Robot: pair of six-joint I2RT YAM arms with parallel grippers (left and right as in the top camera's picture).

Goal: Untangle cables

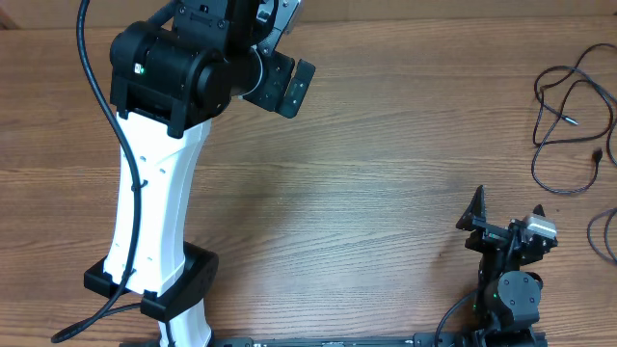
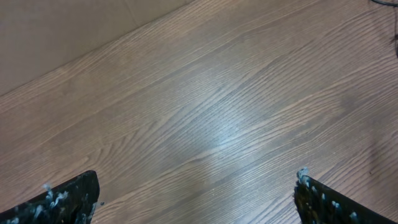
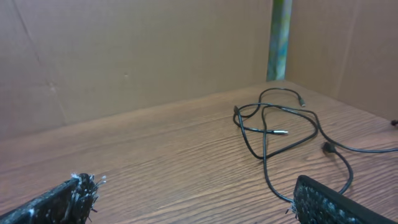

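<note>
1. No word, number, brand or sign can be read in any of the three views.
2. The black rounded joint housing (image 1: 169, 72) of the white left arm carries a tiny green and white mark (image 1: 143, 68) in the overhead view. It is too small to read as a letter or symbol.
3. A pale silver block (image 1: 542, 228) sits on the black right wrist in the overhead view. No lettering can be made out on it.
4. The thin black cables (image 3: 266, 149) end in small plugs (image 3: 281, 132). Any print on them is too small to tell.
</note>
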